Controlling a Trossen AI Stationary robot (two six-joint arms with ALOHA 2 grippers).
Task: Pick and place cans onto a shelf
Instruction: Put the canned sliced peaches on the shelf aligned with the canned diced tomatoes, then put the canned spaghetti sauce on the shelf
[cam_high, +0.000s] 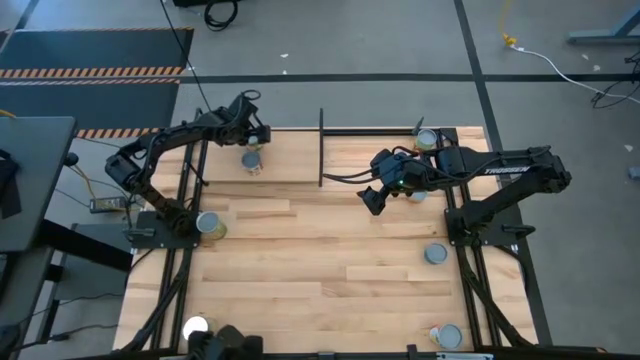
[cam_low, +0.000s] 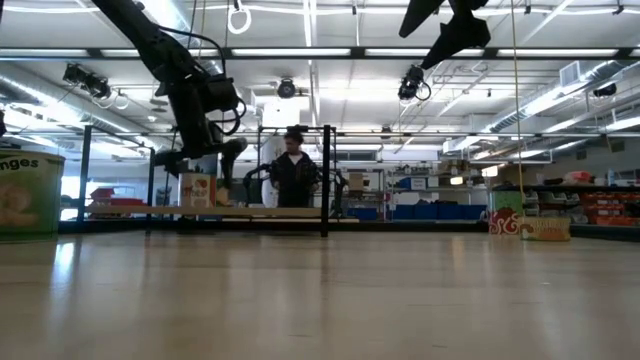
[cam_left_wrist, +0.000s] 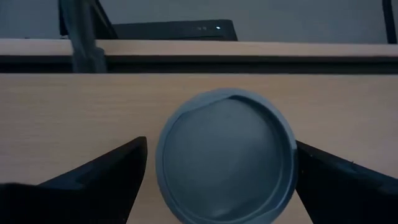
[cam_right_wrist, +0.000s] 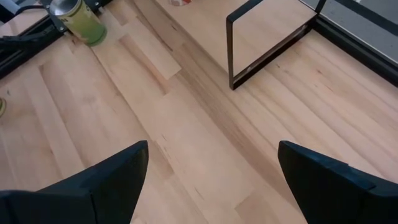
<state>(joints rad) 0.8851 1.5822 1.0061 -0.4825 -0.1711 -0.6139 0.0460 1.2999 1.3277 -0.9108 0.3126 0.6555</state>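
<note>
Plainly, little writing can be read: the low view shows the letters "nges" on a green-labelled can (cam_low: 28, 195) at the near left, while a can (cam_low: 198, 190) on the shelf (cam_low: 235, 211) carries an orange and white label whose words are too small to make out. The left gripper (cam_high: 252, 140) hangs over another can (cam_high: 252, 160) on the shelf (cam_high: 285, 160), at the far side of the bench (cam_high: 320, 265); its wrist view shows the grey-blue lid (cam_left_wrist: 227, 155) between the two dark fingers (cam_left_wrist: 102, 180), the jaws apart and standing off each side of the can without touching it. The right gripper (cam_high: 372, 200) is raised over bare planks right of centre, its jaws wide apart and holding nothing, with the shelf's black end rod (cam_right_wrist: 231, 53) ahead of it. Other cans stand well apart around the edges: one (cam_high: 210, 226) by the left arm's base, one (cam_high: 427, 139) at the far right corner, one (cam_high: 435, 254) near the right edge, one (cam_high: 449, 336) at the near right corner, and one glaring white (cam_high: 195, 327) at the near left. The middle of the bench lies open.
</note>
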